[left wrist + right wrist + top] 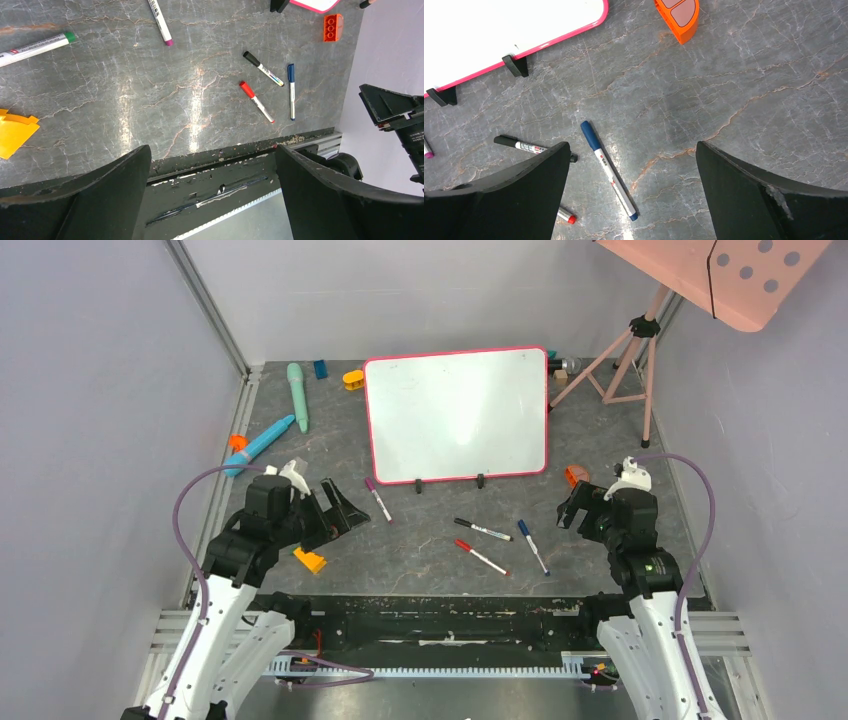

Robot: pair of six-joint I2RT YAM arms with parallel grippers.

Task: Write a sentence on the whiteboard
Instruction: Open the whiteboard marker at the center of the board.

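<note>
Whiteboard, glossy white with pink-red frame (pixel 456 417), stands propped on black feet (pixel 418 486) on the grey marbled table (pixel 420 570), blank, facing the arms for writing. Left fingers (pixel 100 200) and right fingers (pixel 514 195) gape wide, empty; thin black-capped marker (pixel 483 530) untaken.

White arms (pixel 215 635), black wrists (pixel 628 525), purple cables (pixel 700 520); left claw (pixel 211 152) and right claw (pixel 631 147) black.

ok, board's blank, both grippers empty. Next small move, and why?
Probably lower the right gripper onto the blue marker: the whiteboard bears no writing, this gripper is open and empty, and that marker lies on the table nearly between its fingers in the wrist view.
</note>
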